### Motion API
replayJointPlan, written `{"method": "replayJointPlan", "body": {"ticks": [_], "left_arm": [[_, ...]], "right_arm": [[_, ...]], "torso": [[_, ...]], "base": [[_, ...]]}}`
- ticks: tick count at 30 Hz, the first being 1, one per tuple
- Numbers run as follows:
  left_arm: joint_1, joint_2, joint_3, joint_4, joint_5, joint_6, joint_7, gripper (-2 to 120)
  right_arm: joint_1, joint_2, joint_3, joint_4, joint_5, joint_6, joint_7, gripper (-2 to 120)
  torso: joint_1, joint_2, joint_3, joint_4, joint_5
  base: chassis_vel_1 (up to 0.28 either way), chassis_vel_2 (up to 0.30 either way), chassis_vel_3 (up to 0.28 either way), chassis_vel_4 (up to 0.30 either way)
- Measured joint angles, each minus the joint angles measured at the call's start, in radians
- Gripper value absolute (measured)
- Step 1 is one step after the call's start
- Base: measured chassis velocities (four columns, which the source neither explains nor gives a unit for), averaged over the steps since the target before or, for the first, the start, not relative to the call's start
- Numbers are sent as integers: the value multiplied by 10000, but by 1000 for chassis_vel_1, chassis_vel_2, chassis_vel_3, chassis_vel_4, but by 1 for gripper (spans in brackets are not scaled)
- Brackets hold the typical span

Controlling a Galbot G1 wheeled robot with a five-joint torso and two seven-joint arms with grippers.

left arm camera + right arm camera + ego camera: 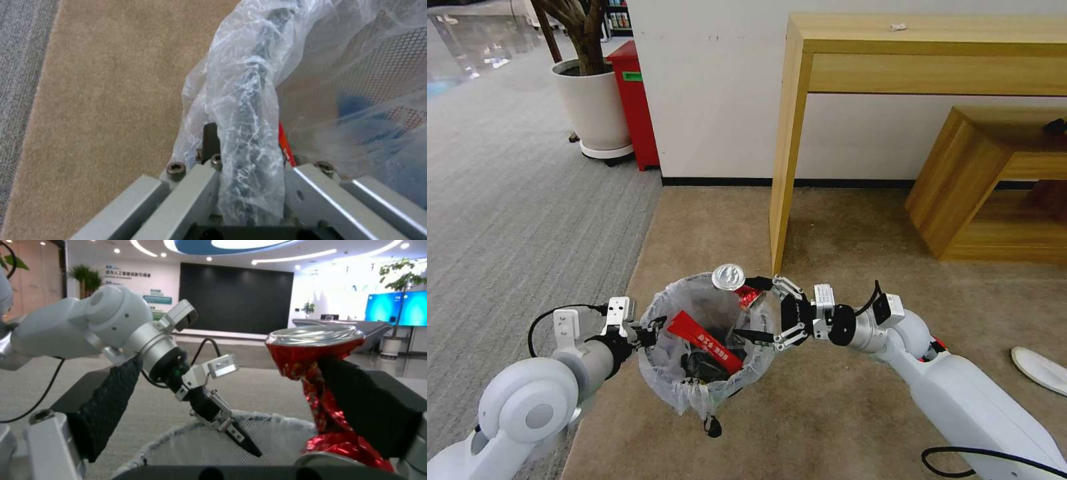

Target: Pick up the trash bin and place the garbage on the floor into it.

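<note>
- Holding the trash bin [707,347] by its near-left rim: left gripper [650,331], jaws closed on rim and bag.
- Bin: small, round, black mesh w/ crinkly translucent liner; red wrapper [704,342] inside.
- Bin sits over the floor [840,413], beige carpet.
- Right gripper [760,310] above bin's far-right rim, jaws wide apart; crushed red can [735,283] rests against one finger.
- Right wrist view: can's [322,396] crumpled body, silver top. Left wrist view: rim [249,133] under the plastic.
- White slipper [1040,370] right of bin.
</note>
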Motion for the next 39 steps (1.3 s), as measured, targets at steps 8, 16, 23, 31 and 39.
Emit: {"method": "replayJointPlan", "body": {"ticks": [8,16,23,31,39], "left_arm": [[37,-5,-12,-22,50,0,2,0],[48,-52,-27,-47,65,0,52,0],[24,-83,-28,-57,64,0,78,0],[-34,-182,53,-60,64,0,103,0],[75,-158,-55,-82,83,0,113,0]], "right_arm": [[-26,-12,33,-36,-56,-34,-81,100],[74,44,-230,-294,-336,-104,-172,100],[158,101,-467,-372,-409,-104,-227,100],[282,175,-850,-532,-534,-102,-236,100],[345,240,-846,-652,-555,-67,-227,100]], "torso": [[0,0,0,0,0],[1,0,0,0,0],[0,0,0,0,0],[0,0,0,0,0],[1,0,0,1,0]], "base": [[0,0,0,0],[0,0,0,0],[0,0,0,0],[0,0,0,0],[0,0,0,0]]}}
